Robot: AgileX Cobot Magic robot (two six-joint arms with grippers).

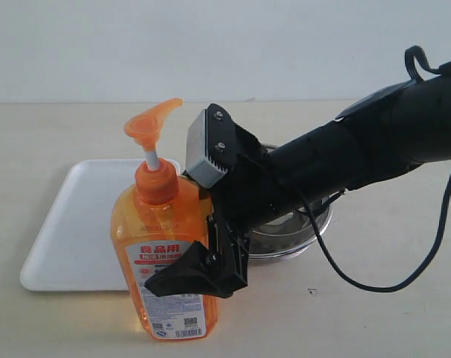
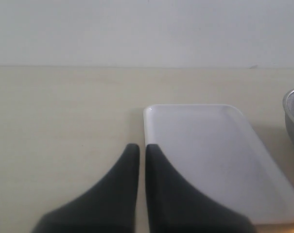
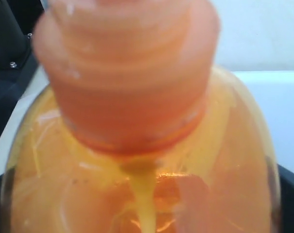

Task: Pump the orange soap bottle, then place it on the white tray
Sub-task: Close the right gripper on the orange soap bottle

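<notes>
Open around the orange soap bottle (image 1: 156, 224) — it seems — are the right fingers (image 1: 182, 277); left fingers (image 2: 120, 194) together.

So the pale beige counter (image 1: 374, 298) is carrying a white tray (image 1: 68, 231) lying flat over on the left. A shiny metal bowl (image 1: 285, 242) is sitting near the tray's right side. The orange soap bottle (image 1: 165, 239) is standing upright by the tray's near right corner, though I can't tell if its base is actually touching down.
</notes>
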